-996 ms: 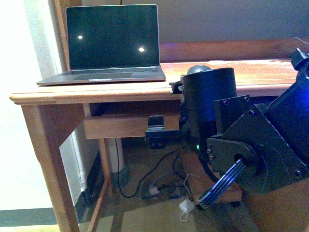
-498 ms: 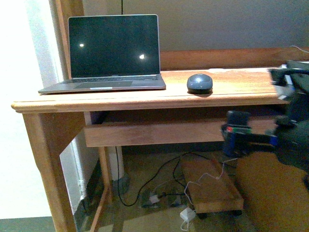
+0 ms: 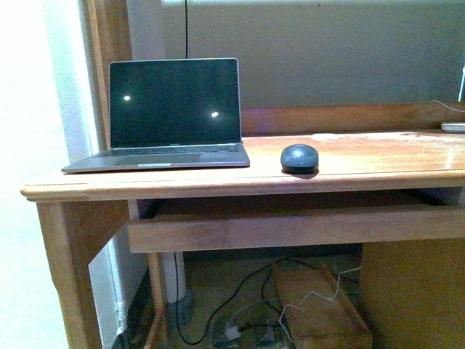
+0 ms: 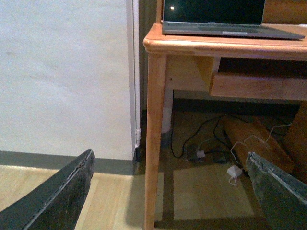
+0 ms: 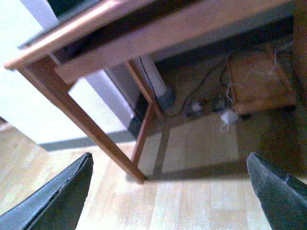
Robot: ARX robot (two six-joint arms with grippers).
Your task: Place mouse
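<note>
Below desk height, both grippers (image 4: 168, 191) (image 5: 168, 191) gape empty.

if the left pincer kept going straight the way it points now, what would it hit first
Probably the desk leg. The open left pincer holds nothing and aims low, under the desk. The leg stands nearest its line, with floor and cables beyond. Depth is unclear, so it may pass beside the leg.

The small rounded matte plastic mouse (image 3: 299, 158) is dark grey. The open thin metal laptop (image 3: 164, 118) is grey with a black screen. The wooden worktop (image 3: 218, 182) is warm orange-brown.
</note>
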